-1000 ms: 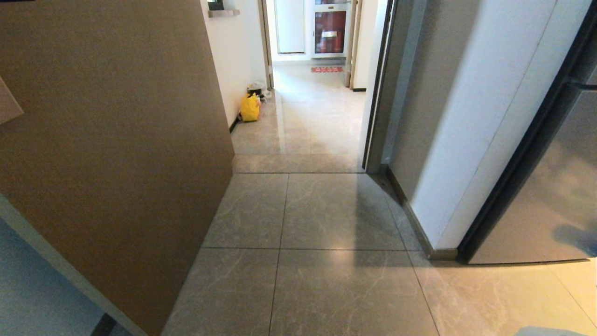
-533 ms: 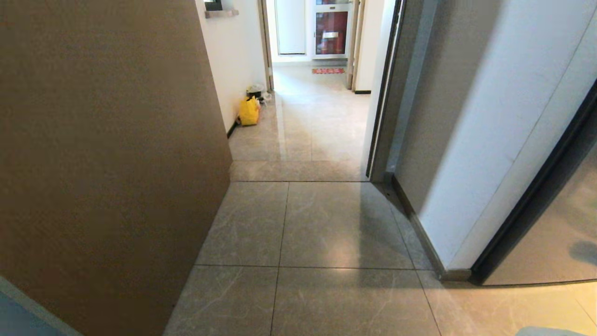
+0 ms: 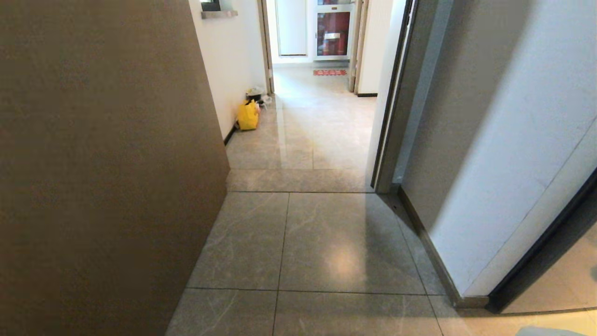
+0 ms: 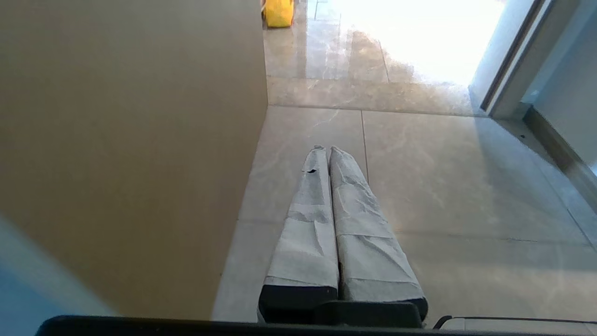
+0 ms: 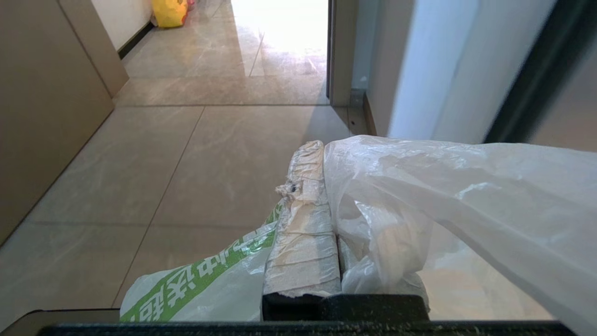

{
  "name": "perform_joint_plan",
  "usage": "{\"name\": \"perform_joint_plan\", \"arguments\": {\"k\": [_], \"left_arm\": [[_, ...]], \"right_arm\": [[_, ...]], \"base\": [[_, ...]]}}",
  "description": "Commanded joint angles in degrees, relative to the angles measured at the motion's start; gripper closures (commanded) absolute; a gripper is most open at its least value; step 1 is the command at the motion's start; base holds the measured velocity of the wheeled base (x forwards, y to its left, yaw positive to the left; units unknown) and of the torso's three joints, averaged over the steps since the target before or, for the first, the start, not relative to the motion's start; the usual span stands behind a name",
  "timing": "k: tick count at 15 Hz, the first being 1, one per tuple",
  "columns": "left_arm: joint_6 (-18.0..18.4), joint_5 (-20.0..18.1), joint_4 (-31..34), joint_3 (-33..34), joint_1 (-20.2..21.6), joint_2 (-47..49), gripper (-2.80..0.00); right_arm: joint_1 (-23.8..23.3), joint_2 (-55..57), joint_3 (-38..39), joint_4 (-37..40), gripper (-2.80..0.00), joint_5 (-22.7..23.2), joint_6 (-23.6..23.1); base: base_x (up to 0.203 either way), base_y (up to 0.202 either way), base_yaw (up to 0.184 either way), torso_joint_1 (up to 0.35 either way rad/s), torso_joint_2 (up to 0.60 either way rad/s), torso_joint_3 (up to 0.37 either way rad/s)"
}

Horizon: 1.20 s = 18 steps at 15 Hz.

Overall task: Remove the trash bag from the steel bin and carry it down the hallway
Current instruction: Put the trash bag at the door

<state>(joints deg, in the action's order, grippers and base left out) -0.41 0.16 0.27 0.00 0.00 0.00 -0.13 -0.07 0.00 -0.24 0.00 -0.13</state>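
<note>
Filmy plastic trash bag point(image 5: 466, 200); seemingly glossy hallway point(image 3: 326, 233) tiles

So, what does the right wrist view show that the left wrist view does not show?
Only the right wrist view shows the trash bag, thin white plastic, clamped in the shut right gripper, with green print on the film beside it. Only the left wrist view shows the left gripper, shut and holding nothing. Both views share the hallway with glossy marbled tiles, the brown panel along one side, and the yellow bag far ahead by the wall.

Green print on the trash bag point(image 5: 205, 275), unreadable.
</note>
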Motion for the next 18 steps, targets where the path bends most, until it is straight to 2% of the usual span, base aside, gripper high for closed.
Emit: {"name": "perform_joint_plan", "arguments": {"k": [1, 18], "left_arm": [[0.0, 0.0, 0.0, 0.0, 0.0, 0.0, 0.0], [0.0, 0.0, 0.0, 0.0, 0.0, 0.0, 0.0]], "right_arm": [[0.0, 0.1, 0.0, 0.0, 0.0, 0.0, 0.0], [0.0, 0.1, 0.0, 0.0, 0.0, 0.0, 0.0]], "base": [[0.198, 0.0, 0.005, 0.002, 0.0, 0.002], [0.192, 0.0, 0.0, 0.002, 0.0, 0.001]]}}
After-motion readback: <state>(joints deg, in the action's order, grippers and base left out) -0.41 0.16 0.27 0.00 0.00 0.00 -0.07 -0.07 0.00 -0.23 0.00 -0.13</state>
